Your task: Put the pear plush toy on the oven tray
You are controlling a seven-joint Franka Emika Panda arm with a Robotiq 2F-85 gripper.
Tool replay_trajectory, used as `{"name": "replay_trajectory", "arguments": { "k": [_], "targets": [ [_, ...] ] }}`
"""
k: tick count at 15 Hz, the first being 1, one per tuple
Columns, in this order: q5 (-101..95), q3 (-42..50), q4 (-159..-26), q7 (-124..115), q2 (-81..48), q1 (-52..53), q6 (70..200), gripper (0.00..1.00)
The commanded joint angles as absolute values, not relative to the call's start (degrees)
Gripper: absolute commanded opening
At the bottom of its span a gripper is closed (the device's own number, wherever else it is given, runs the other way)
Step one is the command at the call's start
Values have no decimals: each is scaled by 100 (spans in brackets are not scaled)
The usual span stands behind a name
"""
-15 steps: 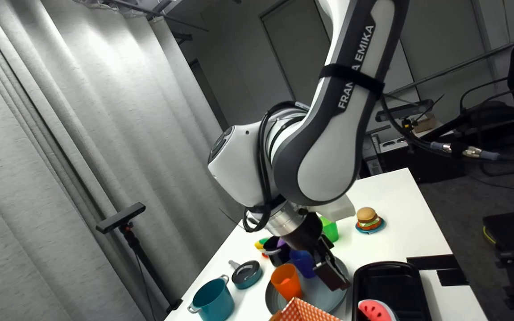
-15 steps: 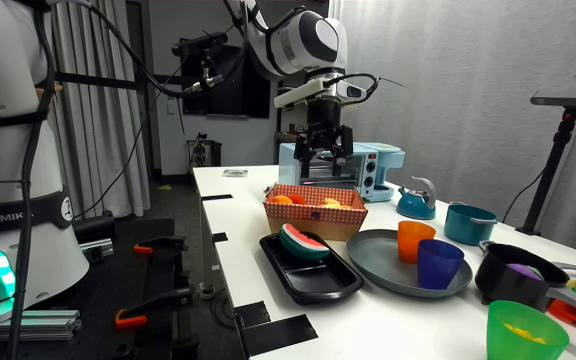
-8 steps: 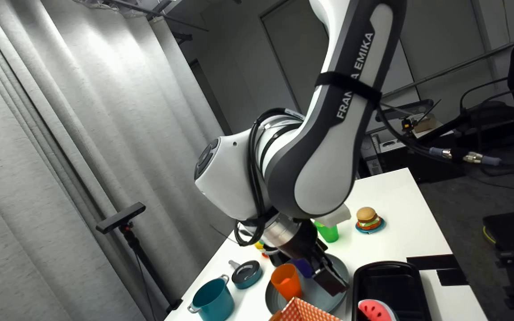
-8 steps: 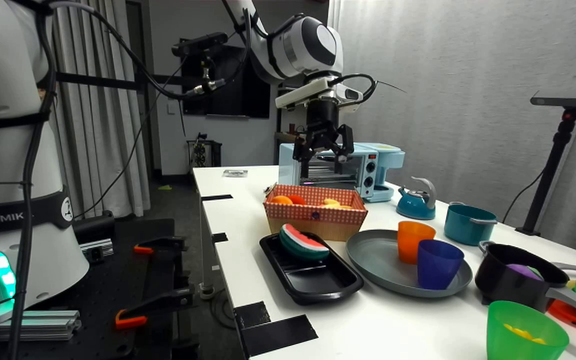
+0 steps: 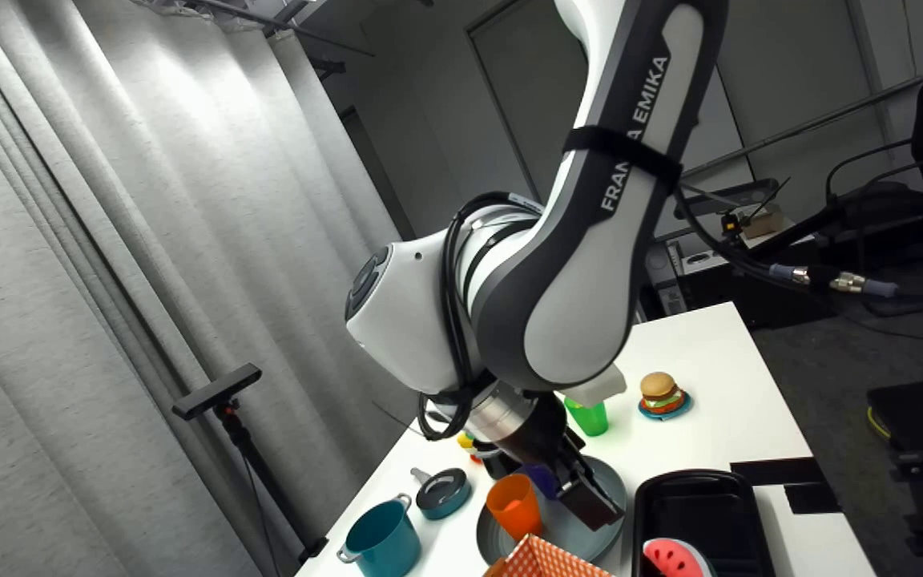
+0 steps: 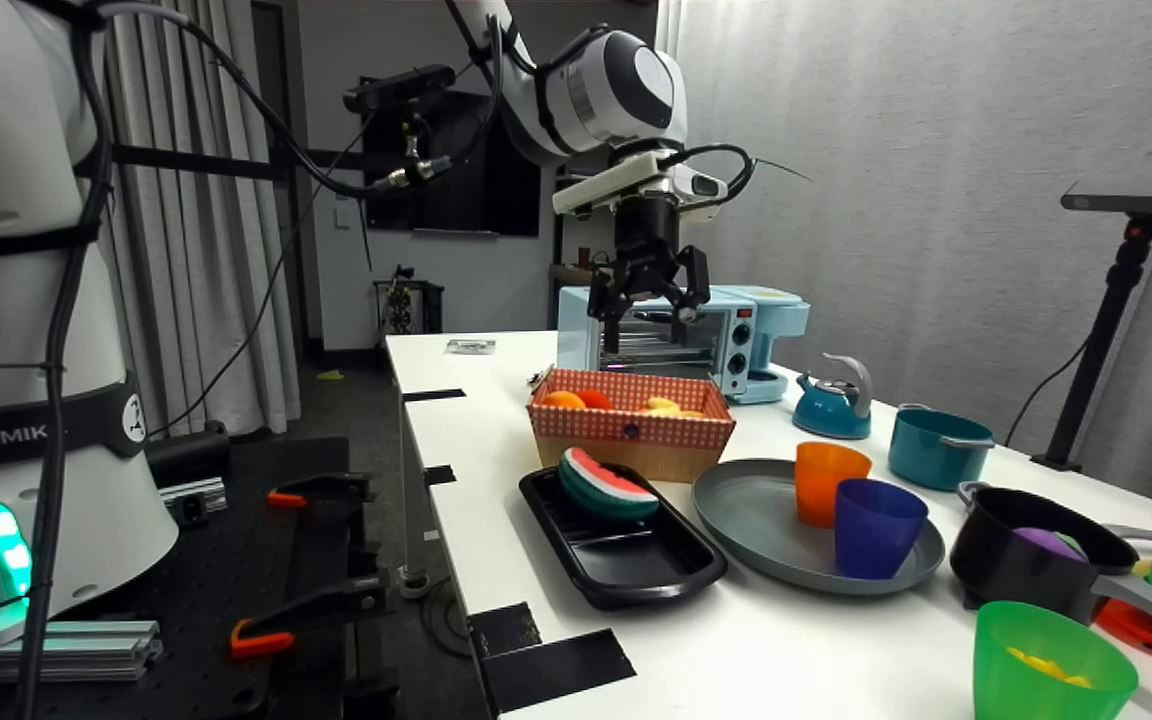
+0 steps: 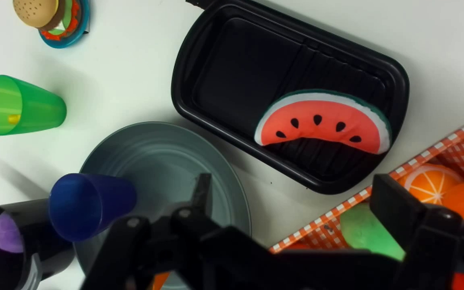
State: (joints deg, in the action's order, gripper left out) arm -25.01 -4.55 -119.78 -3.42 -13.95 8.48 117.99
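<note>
The pear plush toy [image 7: 371, 231] is a bright-green lump inside the checked basket [image 7: 336, 207]. It shows in the wrist view, partly covered by a finger; in both exterior views it is hidden. The black oven tray [image 7: 236, 72] lies on the table and shows in both exterior views [image 5: 694, 513] [image 6: 626, 570]. A watermelon plush [image 7: 324, 121] lies in it. My gripper [image 7: 294, 181] is open and empty, with its fingers wide apart. In an exterior view my gripper [image 6: 644, 335] hangs above and behind the basket [image 6: 626, 430], apart from it.
A grey plate [image 6: 766, 530] holds an orange cup [image 6: 829, 485] and a blue cup [image 6: 876, 530]. A black pot [image 6: 1036, 560], green cup [image 6: 1051, 660] and teal pot [image 5: 385, 541] stand nearby. A blue oven [image 6: 576, 325] stands behind the basket. A burger toy [image 5: 660, 393] sits apart.
In an exterior view the arm's wrist and elbow have shifted left and a little down, mostly in the first half second. The gripper stays open and the objects have not moved.
</note>
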Motion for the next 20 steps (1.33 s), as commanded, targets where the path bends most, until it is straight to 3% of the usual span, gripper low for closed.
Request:
{"name": "replay_trajectory", "arguments": {
  "k": [1,20],
  "targets": [
    [-2496,-452,-11970,-339,-1397,853,11790,100],
    [-1971,-829,-11398,309,-2456,1009,12603,100]
  ]
}}
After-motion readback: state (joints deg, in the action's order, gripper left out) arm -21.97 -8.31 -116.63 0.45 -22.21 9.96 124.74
